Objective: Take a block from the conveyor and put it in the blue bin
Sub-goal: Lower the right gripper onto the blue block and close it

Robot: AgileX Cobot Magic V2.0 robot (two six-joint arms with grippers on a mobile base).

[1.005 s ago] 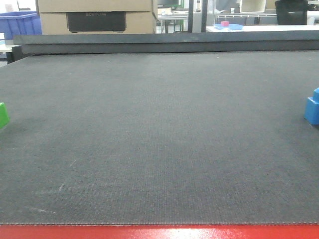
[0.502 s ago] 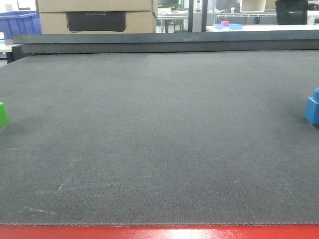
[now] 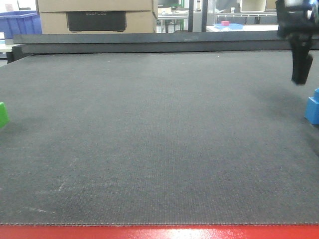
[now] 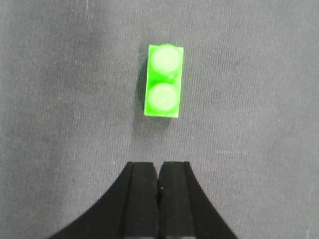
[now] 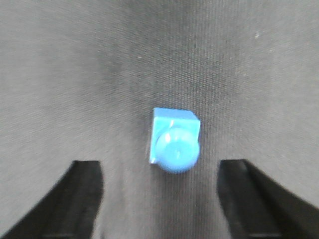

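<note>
Belt front: a red edge [image 3: 159, 232] runs along the near side of the conveyor [image 3: 159, 149], a wide dark grey belt.
Green block [image 3: 3, 114]: it sits on the belt at the far left, and the front view cuts most of it off.
Left wrist view: the whole green block [image 4: 164, 81] shows here, with two round bumps on top. It lies flat just past the left claw [image 4: 158, 172].
Left claw: its two black fingers press together with nothing between them.
Blue block [image 3: 313, 107]: it sits on the belt at the far right, cut by the picture edge in the front view.
Right wrist view: the blue block [image 5: 174, 141] shows whole, with one round bump. It is in line with the gap of the right claw [image 5: 159, 172] and touches neither finger.
Right claw: it is spread wide. The front view shows the right claw [image 3: 300, 55] only as a dark shape hanging just above the blue block.
Back: a dark rail [image 3: 159, 42] comes first, then a cardboard box [image 3: 94, 15] and a blue crate [image 3: 20, 22] far off.
</note>
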